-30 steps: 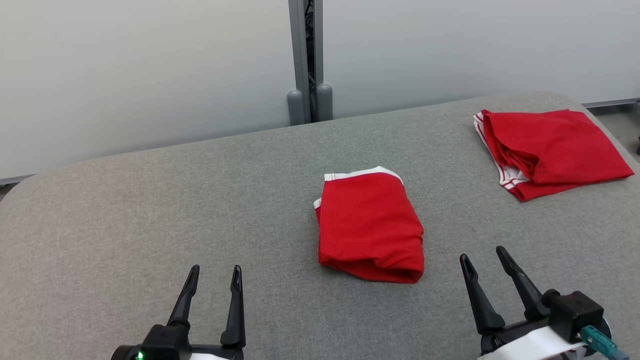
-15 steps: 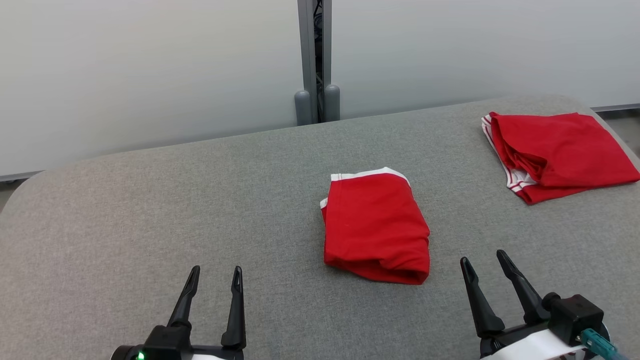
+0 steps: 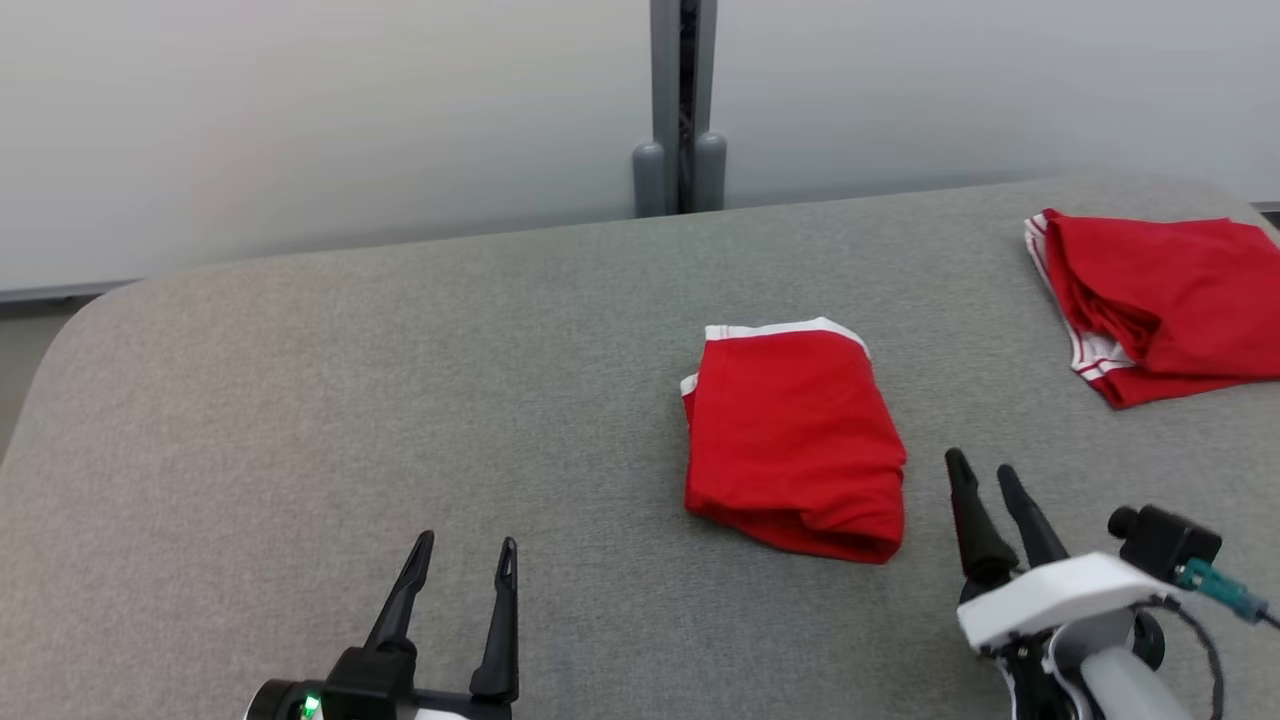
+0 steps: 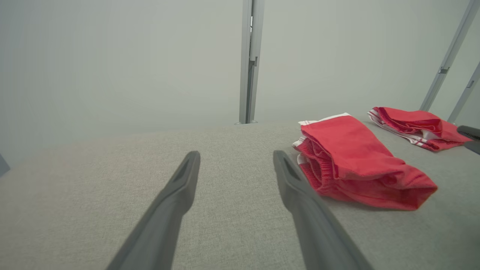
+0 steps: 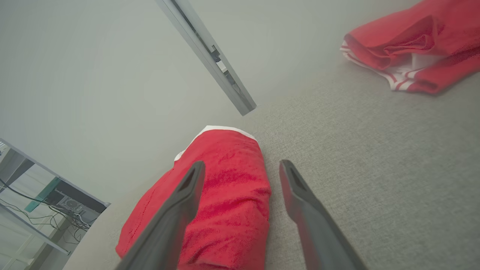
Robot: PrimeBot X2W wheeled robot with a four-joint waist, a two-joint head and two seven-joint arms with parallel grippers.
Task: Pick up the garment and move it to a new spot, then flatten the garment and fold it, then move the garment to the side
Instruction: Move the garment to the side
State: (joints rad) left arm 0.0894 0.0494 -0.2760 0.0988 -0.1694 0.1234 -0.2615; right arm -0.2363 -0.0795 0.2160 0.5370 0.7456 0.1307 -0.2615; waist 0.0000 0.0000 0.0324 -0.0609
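Observation:
A folded red garment point(image 3: 795, 440) with a white waistband lies in the middle of the grey padded table point(image 3: 350, 380). It also appears in the left wrist view point(image 4: 356, 161) and the right wrist view point(image 5: 225, 195). My right gripper point(image 3: 981, 465) hovers open just to the right of its near corner, rolled onto its side. In its own wrist view point(image 5: 243, 164) the left finger overlaps the cloth and nothing sits between the fingers. My left gripper point(image 3: 467, 545) is open and empty near the front edge, well left of the garment point(image 4: 236, 155).
A second folded red garment point(image 3: 1170, 300) with striped white trim lies at the table's far right point(image 4: 416, 125) point(image 5: 423, 48). A grey post point(image 3: 683, 110) stands against the pale wall behind. The table's rounded left corner point(image 3: 80, 310) falls away to the floor.
The camera has swung, sliding the whole picture rightward. My right gripper has rolled onto its side and moved forward, closer to the garment's right edge. Both garments lie as before.

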